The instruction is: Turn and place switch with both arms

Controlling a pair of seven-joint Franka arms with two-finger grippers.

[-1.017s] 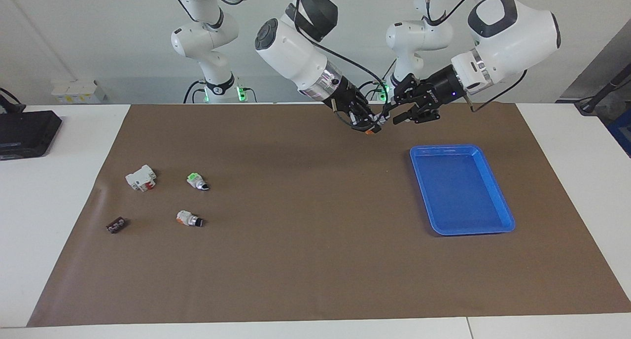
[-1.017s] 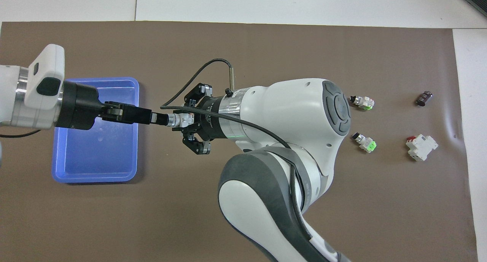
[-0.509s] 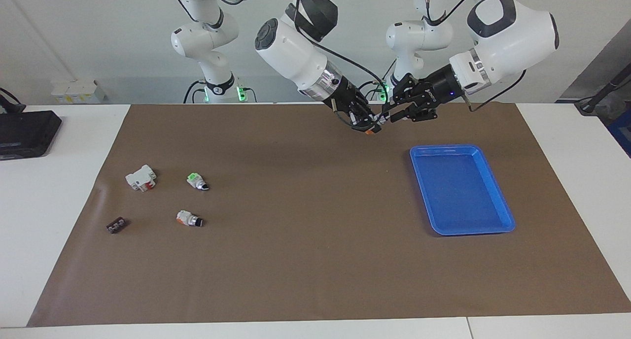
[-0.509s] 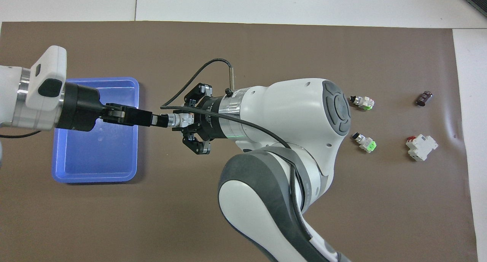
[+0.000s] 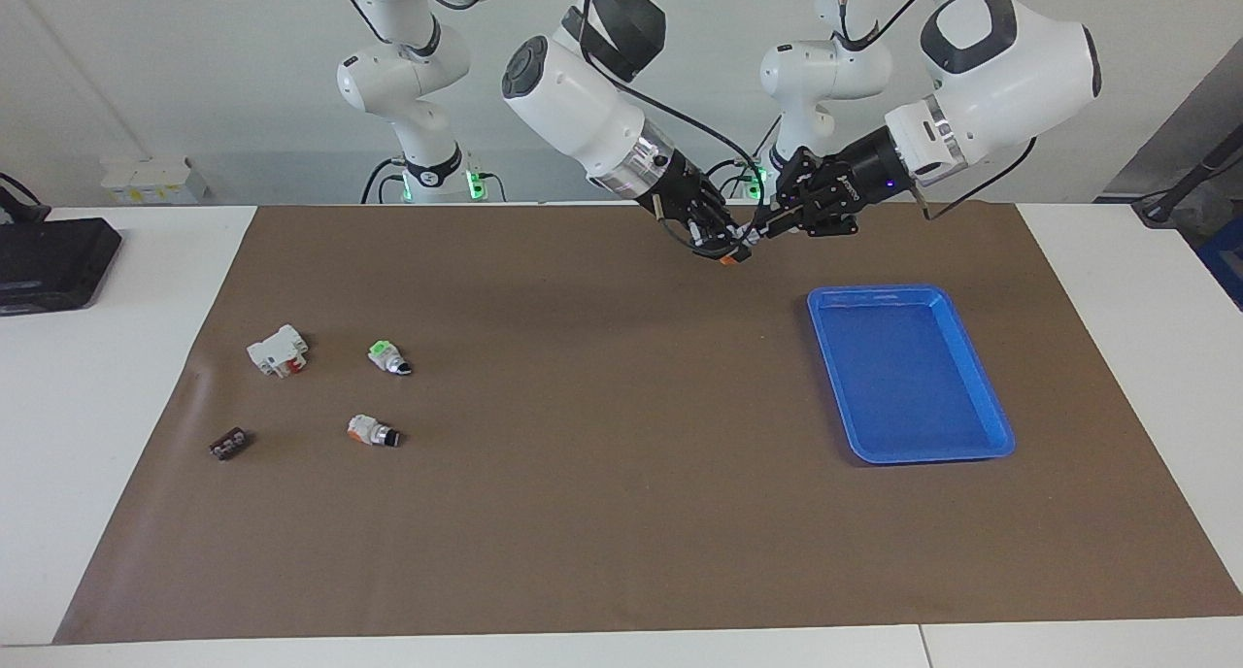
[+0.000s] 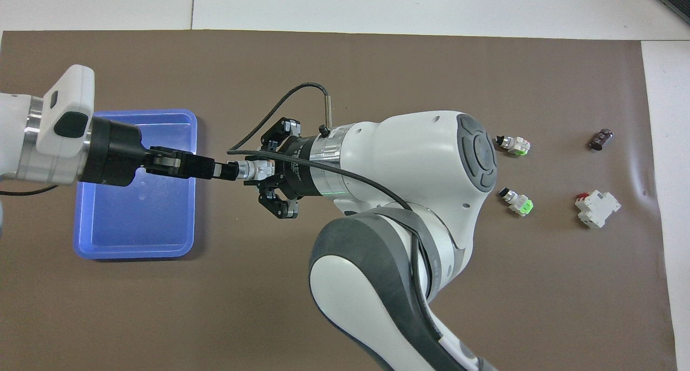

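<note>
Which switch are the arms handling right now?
In the air near the blue tray, the right end effector grips the switch, with the left end effector at its black knob. It alone is off the brown mat.

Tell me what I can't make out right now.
1. Switch: facing view, right pincer covers all but its orange end.
2. Left pincer at the knob: contact too small, both views.
3. Blue tray: overhead view, left arm covers part.
</note>
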